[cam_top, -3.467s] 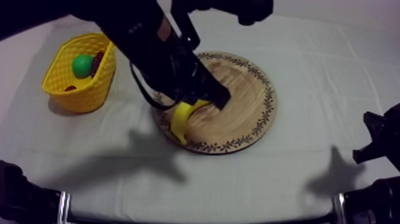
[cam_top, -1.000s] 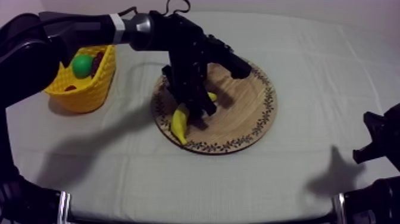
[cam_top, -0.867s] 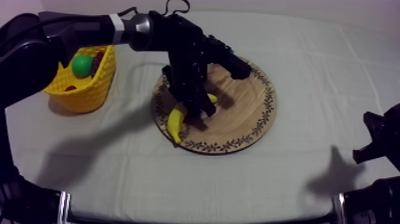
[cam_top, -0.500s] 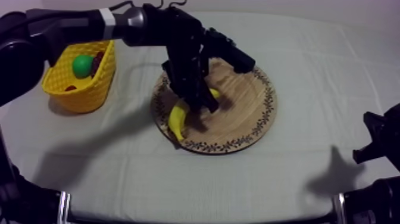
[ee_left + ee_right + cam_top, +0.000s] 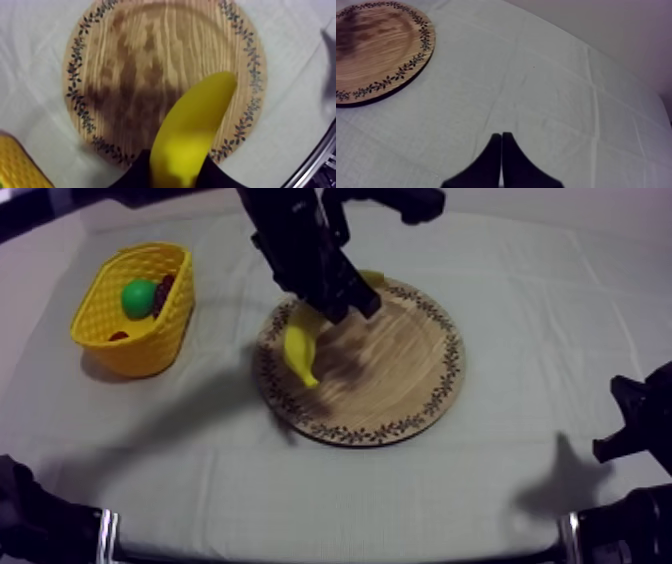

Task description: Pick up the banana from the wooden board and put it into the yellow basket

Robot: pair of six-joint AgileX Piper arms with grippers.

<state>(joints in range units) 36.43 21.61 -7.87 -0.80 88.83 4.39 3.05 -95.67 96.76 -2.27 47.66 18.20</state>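
The left tool was clamped on the banana, which hung above the wooden board on its basket side. A good carry meant travelling high enough to clear the yellow basket rim, then releasing low inside; the right tool rested pinched shut over the counter

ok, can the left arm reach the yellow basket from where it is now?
Probably yes. The left end effector, shut on the banana, hangs above the wooden board; only bare cloth lies between it and the yellow basket, whose top is open.
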